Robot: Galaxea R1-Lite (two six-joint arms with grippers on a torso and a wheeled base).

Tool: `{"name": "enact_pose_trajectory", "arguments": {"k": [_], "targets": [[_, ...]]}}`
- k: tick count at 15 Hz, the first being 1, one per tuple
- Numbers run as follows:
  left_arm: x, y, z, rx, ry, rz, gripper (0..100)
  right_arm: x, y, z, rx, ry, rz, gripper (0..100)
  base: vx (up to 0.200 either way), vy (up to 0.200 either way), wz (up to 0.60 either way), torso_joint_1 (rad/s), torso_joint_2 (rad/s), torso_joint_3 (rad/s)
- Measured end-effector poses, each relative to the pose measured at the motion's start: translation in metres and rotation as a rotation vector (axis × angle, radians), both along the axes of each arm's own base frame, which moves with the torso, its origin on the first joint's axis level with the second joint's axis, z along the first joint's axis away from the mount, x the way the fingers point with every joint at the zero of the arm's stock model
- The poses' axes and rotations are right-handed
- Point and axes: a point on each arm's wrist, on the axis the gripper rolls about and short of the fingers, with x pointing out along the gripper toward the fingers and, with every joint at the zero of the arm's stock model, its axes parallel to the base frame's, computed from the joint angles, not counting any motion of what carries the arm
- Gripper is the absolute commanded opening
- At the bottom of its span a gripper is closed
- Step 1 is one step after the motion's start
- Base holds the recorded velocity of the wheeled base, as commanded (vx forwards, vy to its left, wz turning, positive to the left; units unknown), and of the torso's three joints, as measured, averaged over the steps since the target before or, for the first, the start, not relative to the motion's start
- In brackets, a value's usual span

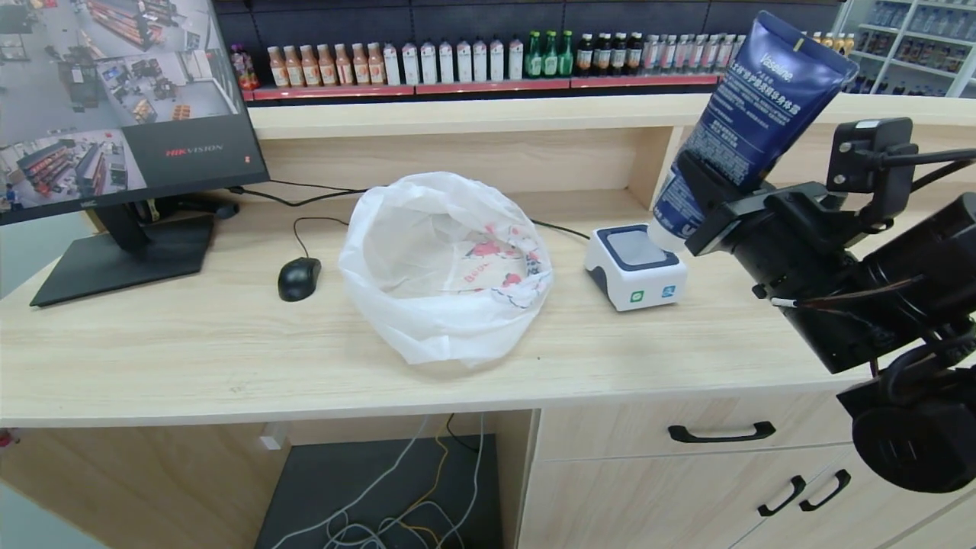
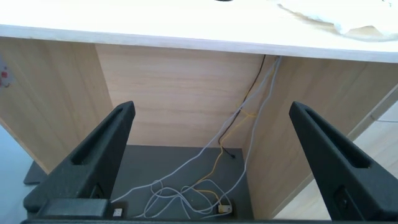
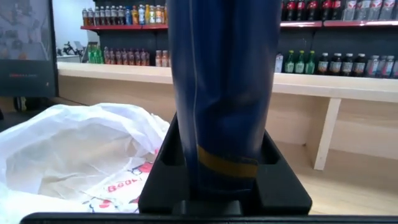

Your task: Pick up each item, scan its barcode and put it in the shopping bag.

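The right pincer (image 1: 724, 200) pinches the tube (image 1: 751, 99) low, over the scanner (image 1: 633, 267); it looks light and squashy, so that firmer end suits.

Bag (image 1: 446, 263) on counter (image 1: 191, 343) — mouse (image 1: 299, 278) left, scanner (image 1: 634, 267) right.

Dark blue tube (image 1: 751, 114) tilted in mid-air, lower end near white scanner (image 1: 634, 268); open white shopping bag (image 1: 427, 335) beside it.

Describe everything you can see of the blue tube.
The tube is dark blue, soft-looking plastic with white print and a gold band near its lower end. It tilts, flat crimped end up, clamped in the right gripper, its lower end above the white scanner. Nothing else touches it.
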Motion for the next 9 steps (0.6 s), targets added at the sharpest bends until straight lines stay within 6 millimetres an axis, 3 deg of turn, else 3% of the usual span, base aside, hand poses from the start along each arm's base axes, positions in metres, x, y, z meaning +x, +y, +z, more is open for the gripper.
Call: {"name": "enact_pose_trajectory", "arguments": {"k": [9], "targets": [[0.0,0.0,0.0,0.0,0.0,0.0,100,-0.014,-0.003,0.012,0.008,-0.037,0.006,0,0.0,0.2,0.0,0.003,0.0,0.002]]}}
